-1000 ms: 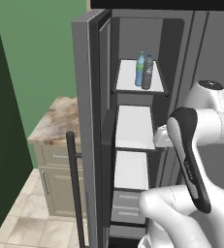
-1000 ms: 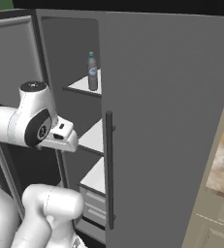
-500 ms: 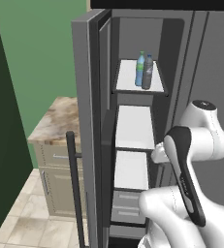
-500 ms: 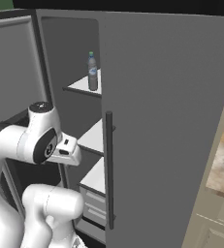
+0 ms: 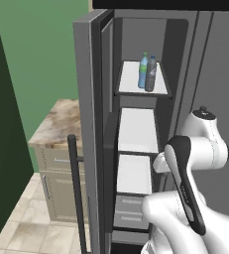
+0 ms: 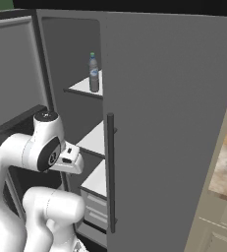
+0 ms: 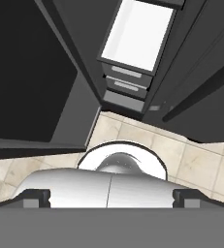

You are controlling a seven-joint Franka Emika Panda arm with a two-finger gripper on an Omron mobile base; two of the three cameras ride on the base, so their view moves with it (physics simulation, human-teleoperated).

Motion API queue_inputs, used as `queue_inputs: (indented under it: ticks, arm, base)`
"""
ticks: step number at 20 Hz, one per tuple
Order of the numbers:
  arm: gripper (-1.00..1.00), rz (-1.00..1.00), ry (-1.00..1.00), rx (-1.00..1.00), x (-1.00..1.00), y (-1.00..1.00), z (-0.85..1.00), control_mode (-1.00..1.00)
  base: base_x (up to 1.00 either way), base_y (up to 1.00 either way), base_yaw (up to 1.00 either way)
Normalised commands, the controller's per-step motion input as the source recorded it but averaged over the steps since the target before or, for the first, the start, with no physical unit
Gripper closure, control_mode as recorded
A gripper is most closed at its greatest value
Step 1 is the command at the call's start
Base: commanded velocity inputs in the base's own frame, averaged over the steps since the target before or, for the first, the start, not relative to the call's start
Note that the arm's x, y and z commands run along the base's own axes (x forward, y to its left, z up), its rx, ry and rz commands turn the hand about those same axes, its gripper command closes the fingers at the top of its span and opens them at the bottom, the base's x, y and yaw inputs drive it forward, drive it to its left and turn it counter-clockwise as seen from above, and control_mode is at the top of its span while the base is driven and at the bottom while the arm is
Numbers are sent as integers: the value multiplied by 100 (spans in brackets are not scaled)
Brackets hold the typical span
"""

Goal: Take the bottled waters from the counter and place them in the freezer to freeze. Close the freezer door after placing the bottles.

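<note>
Your two bottled waters stand side by side, touching or nearly so, on the top white shelf (image 5: 138, 82) inside the freezer (image 5: 136, 149): the clear light blue bottle (image 5: 143, 70) with its green cap sits to the left of the dark grey-blue bottle (image 5: 150, 74) in the left base view, and in the right base view a single bottle shape shows at the shelf's front edge. Your tool (image 7: 111, 196) is well below them and outside the compartment, pointing down toward the floor; in the hand view its two dark fingertips (image 7: 33, 197) stand far apart at the bottom corners, spread wide with nothing between them. That view looks down past the robot's body onto the beige floor tiles (image 7: 191, 162), the freezer's lower white shelf (image 7: 137, 34) and the two grey-fronted drawers (image 7: 125, 80) beneath it. The freezer door (image 5: 88, 124) stands swung open to the left, its long dark bar handle (image 5: 76, 193) low on the outer face. The right fridge door (image 6: 169, 128) is shut, with its own dark vertical handle (image 6: 110, 172). Beyond the open door you see the worktop (image 5: 56, 124), beige-brown marbled stone on a beige cabinet (image 5: 61, 188), against a green wall (image 5: 36, 54).
</note>
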Motion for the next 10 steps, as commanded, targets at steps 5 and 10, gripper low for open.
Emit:
queue_inputs:
  ticks: [5, 10]
  arm:
    - [-100, 0, 0, 0, 0, 0, 0, -100]
    - [-100, 0, 0, 0, -2, 0, 0, -100]
  base:
    - [0, 0, 0]
    - [0, 0, 0]
